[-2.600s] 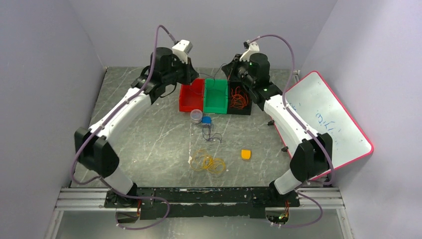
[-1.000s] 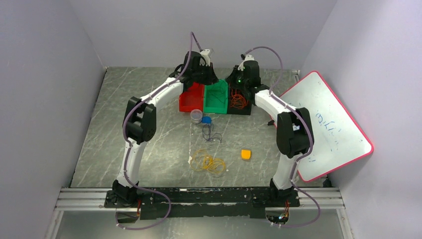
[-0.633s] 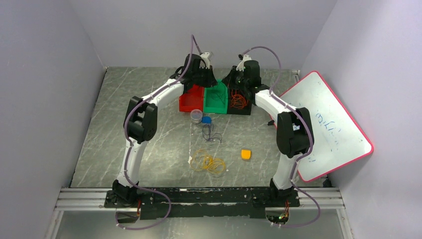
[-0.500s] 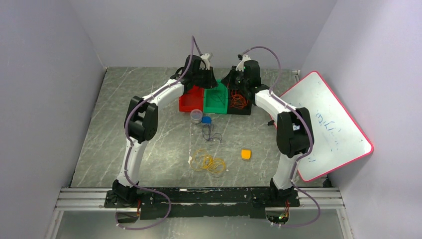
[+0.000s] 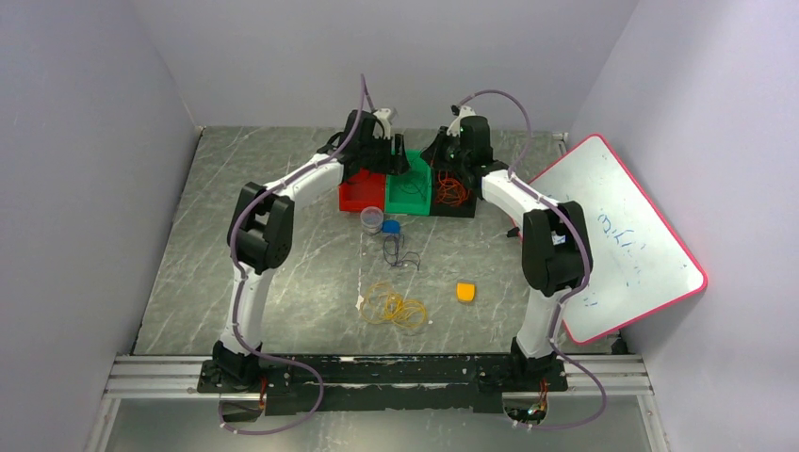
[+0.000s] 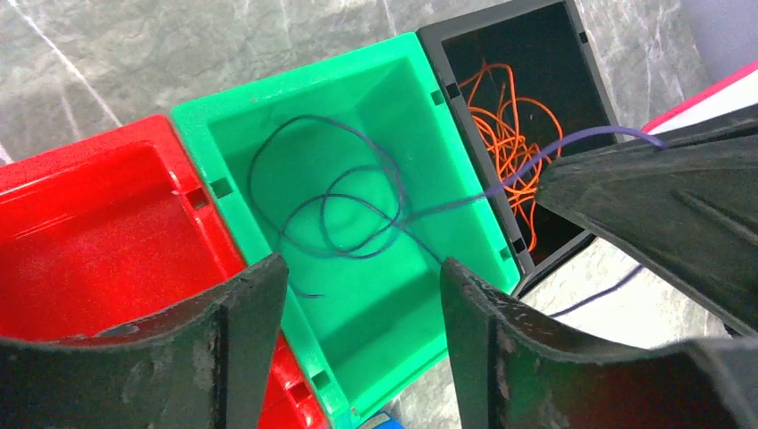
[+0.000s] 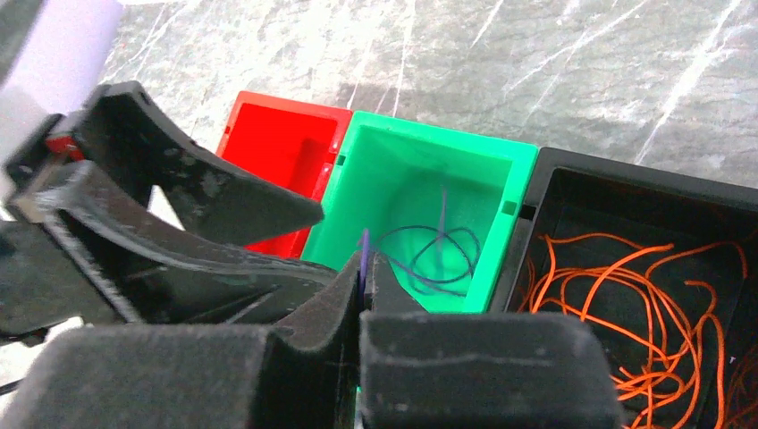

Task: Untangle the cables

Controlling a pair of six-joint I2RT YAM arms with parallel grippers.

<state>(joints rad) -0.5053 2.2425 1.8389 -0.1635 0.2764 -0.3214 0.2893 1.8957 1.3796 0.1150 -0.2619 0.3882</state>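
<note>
Overall, the grey marbled table lies under me, with a pink-rimmed whiteboard leaning at its right side. At the far end, three bins sit in a touching row: red bin, green bin and black bin. My left gripper hangs over the green bin with its fingers well apart and nothing between them. My right gripper is pinched tight on the purple cable, which runs from loose loops in the green bin up to my fingertips. The orange cable lies tangled in the black bin. Nearer my bases, a yellow cable lies coiled on the table, with a small dark cable beyond it.
</note>
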